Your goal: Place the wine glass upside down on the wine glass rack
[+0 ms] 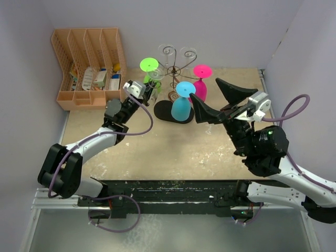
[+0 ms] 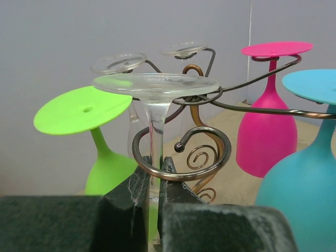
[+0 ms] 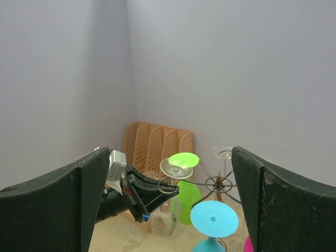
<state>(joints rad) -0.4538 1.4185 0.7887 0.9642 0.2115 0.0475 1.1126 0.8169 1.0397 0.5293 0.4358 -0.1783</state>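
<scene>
The left arm starts at about 8 o'clock on the table (image 1: 173, 142) and lies low. It bends at the elbow and reaches up toward 1 o'clock. Its wrist is level and points at the wine glass rack (image 1: 176, 69), which stands at 12 o'clock on its flat black base. The left gripper (image 2: 156, 181) is squeezed tight on the thin stem of the clear wine glass (image 2: 156, 86). The glass is upside down, with its round foot on top and its bowl hanging below. It is at the rack's 9 o'clock side. In the left wrist view its stem runs down beside a curled wire arm, but I cannot tell if the foot rests on the wire. A green glass (image 1: 149, 64) hangs just beside it at 11 o'clock. A blue glass (image 1: 182, 102) hangs at the rack's 6 o'clock and a pink glass (image 1: 201, 79) at 3 o'clock. The right arm comes up from 4 o'clock and is bent high. The right gripper (image 1: 206, 93) points at the rack with its two fingers spread wide, holding nothing. A peach organizer (image 1: 86, 68) sits at 10 o'clock.
</scene>
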